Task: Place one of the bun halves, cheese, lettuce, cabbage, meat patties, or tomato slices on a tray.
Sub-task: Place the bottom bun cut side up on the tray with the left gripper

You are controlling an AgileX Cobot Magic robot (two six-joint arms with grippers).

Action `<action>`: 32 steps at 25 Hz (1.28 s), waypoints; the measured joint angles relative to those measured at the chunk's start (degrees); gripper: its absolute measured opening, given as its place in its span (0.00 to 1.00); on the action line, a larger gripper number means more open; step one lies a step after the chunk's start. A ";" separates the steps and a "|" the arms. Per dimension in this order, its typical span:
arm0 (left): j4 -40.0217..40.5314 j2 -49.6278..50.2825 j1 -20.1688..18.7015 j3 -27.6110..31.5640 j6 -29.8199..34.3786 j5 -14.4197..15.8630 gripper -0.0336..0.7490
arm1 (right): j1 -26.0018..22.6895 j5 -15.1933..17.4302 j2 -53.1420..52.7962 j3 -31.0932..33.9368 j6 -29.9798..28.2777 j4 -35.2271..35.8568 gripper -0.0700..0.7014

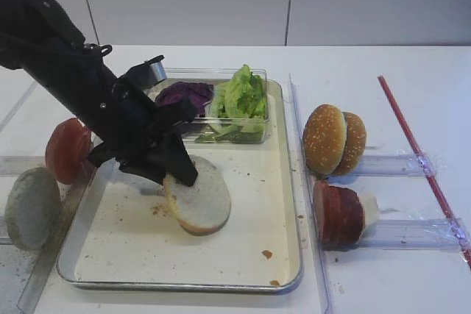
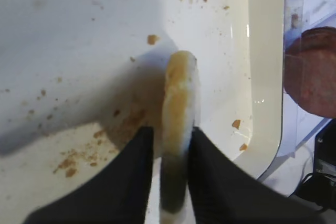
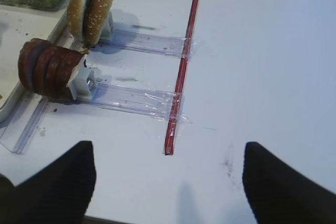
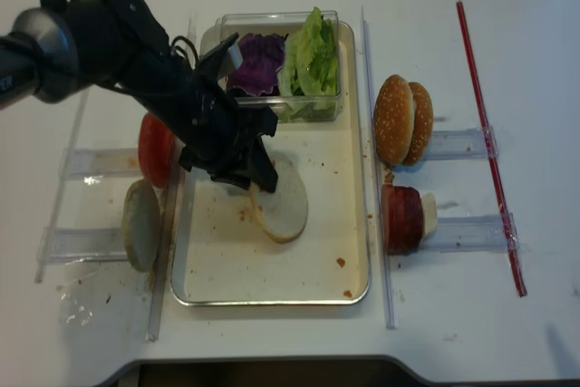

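white table (image 1: 383, 277) with tray (image 1: 283, 204)

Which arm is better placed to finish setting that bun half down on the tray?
Left. The left gripper straddles the bun half, tilted with its lower edge on the tray. The right gripper hangs over bare table beyond the red straw.

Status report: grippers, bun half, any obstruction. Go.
Left gripper straddles bun half, which is tilted over the tray; grip unclear. Right gripper open over bare table, empty. Nothing in the way on the tray floor.
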 joint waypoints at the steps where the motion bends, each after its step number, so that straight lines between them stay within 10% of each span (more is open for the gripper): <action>1: 0.23 0.00 0.00 0.00 -0.61 0.13 0.29 | 0.00 0.00 0.00 0.00 0.00 0.00 0.85; 32: 26.96 -1.12 -1.17 -12.05 -22.85 6.60 0.37 | 0.00 0.00 0.00 0.00 0.00 0.00 0.85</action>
